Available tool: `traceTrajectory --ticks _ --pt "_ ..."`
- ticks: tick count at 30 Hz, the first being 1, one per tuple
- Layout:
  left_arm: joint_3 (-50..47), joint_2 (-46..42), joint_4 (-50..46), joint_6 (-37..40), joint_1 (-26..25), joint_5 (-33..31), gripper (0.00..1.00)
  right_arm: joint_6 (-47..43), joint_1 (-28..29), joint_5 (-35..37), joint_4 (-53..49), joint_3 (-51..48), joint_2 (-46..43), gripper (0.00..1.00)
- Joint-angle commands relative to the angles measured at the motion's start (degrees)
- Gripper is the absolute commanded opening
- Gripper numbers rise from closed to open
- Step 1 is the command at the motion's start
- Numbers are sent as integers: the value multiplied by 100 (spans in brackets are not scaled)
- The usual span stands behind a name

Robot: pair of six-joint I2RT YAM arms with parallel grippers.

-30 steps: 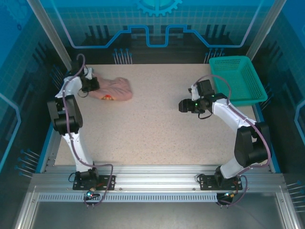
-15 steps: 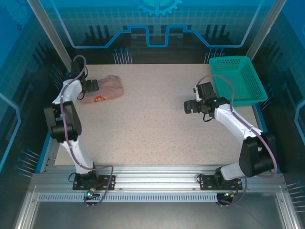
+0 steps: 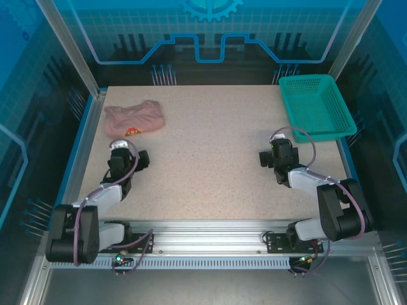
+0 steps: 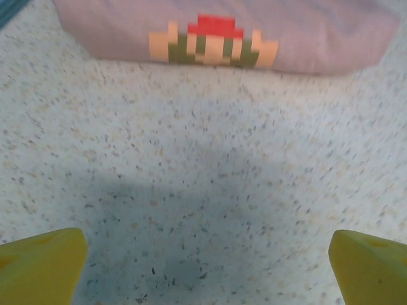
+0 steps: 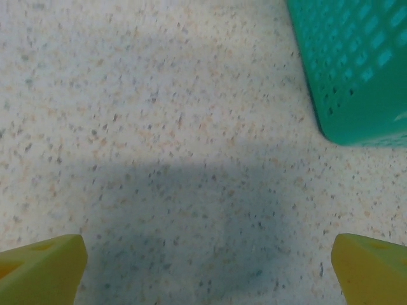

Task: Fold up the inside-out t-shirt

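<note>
The inside-out t-shirt [image 3: 135, 117] lies as a compact pink bundle at the table's far left, its red and orange printed mark [image 3: 132, 132] on the near edge. From the left wrist, the t-shirt [image 4: 318, 38] spans the top, the pixel print [image 4: 213, 43] facing me. My left gripper [image 3: 141, 159] hangs over bare table nearer than the shirt, open and empty; its yellow fingertips [image 4: 41, 264] stand wide apart. My right gripper [image 3: 265, 158] is open and empty too, over bare table near the basket, with its yellow fingertips [image 5: 41, 267] far apart.
A teal mesh basket [image 3: 316, 107] stands at the far right corner; its near corner [image 5: 356, 70] lies close ahead of the right gripper. Blue rails edge the speckled table [image 3: 210, 159]. Both arms are folded low near the front edge.
The left gripper let go of the shirt and drew back toward the near edge. The right arm also pulled back and lower. The shirt now rests as a tidier bundle.
</note>
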Motion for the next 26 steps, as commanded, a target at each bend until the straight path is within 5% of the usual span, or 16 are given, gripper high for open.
traceTrajectory --ticks 1,8,10,13,26 --pt "2 428 2107 327 -13 417 99 -65 -243 -470 1644 -193 -94 100" --pt "-147 2018 4347 922 -164 747 99 -123 -511 -1112 3195 -646 619 100" --pt "121 1690 3243 851 -174 718 99 -64 -577 -1221 2966 -542 610 100" --pt "345 1784 2977 851 -172 683 99 -99 -560 -1196 3091 -578 647 100" --pt "321 1820 3106 868 -177 673 99 -104 -555 -1202 3063 -561 645 100"
